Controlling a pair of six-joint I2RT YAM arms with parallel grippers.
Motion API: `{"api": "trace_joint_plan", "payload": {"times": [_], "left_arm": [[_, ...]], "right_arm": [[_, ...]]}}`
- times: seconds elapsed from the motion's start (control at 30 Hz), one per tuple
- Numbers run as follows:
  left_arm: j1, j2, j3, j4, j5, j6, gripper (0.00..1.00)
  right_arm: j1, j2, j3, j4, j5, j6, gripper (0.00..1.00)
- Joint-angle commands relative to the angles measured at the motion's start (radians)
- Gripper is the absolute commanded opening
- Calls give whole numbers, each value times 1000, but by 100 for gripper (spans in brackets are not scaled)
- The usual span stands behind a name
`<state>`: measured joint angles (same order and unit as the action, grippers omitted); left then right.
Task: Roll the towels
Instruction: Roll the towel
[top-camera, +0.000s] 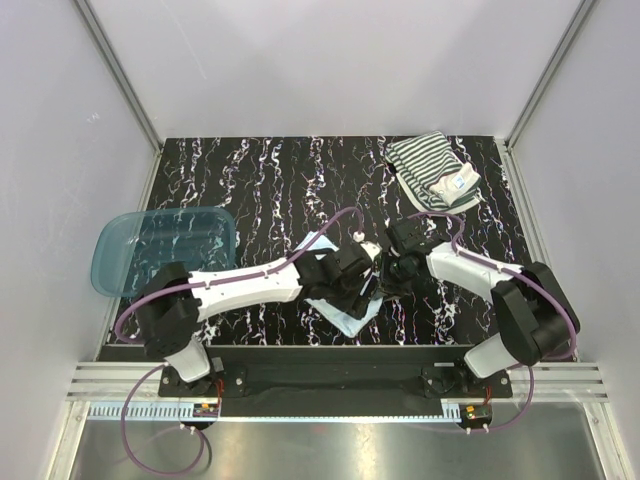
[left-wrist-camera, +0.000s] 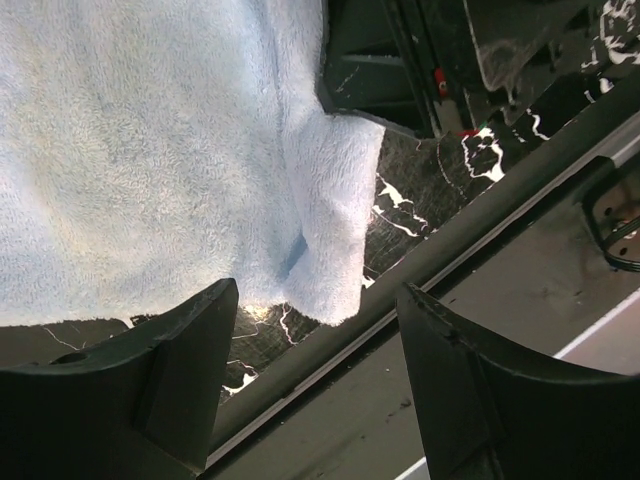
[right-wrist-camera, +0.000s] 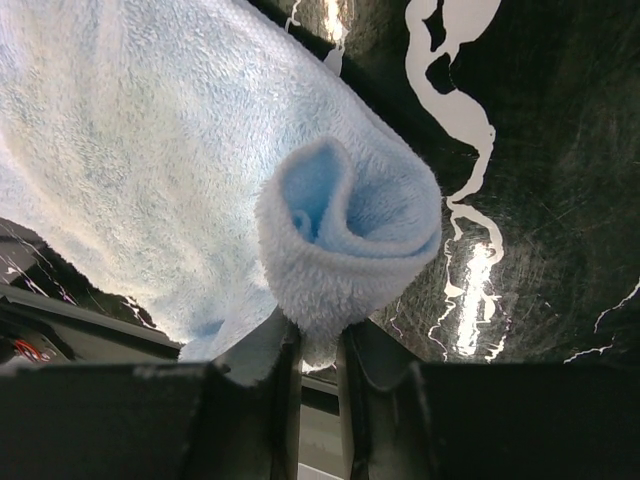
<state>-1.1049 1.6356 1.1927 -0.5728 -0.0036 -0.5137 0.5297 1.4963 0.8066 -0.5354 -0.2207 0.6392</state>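
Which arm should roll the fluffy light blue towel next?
Right: the right gripper pinches a curled corner of the fluffy light blue towel; the left gripper is open, holding nothing.

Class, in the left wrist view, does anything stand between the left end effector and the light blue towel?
Nothing visible does. A corner of the light blue towel lies right before the open left end effector, on the marbled table. The right end effector pinches its rolled end.
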Motion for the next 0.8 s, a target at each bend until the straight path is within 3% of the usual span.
{"api": "trace_joint_plan", "payload": {"times": [0.0, 0.27, 0.53, 0.6, 0.67, 0.77], "left_arm": [[-18, 29, -39, 48, -52, 24, 69], [-41, 53, -139, 174, -3, -51, 64], [-53, 73, -160, 283, 71, -63, 41], [-56, 73, -165, 287, 76, -69, 41], [-61, 69, -162, 275, 60, -71, 54], [-72, 52, -128, 193, -28, -66, 63]], "right_arm": [[10, 19, 52, -41, 1, -33, 22], [10, 36, 68, -48, 0, -36, 22], [12, 51, 66, -38, -11, -33, 21], [10, 53, 68, -43, -9, -35, 21], [10, 58, 71, -46, -6, -39, 21], [10, 62, 72, -46, -3, -42, 21]]}}
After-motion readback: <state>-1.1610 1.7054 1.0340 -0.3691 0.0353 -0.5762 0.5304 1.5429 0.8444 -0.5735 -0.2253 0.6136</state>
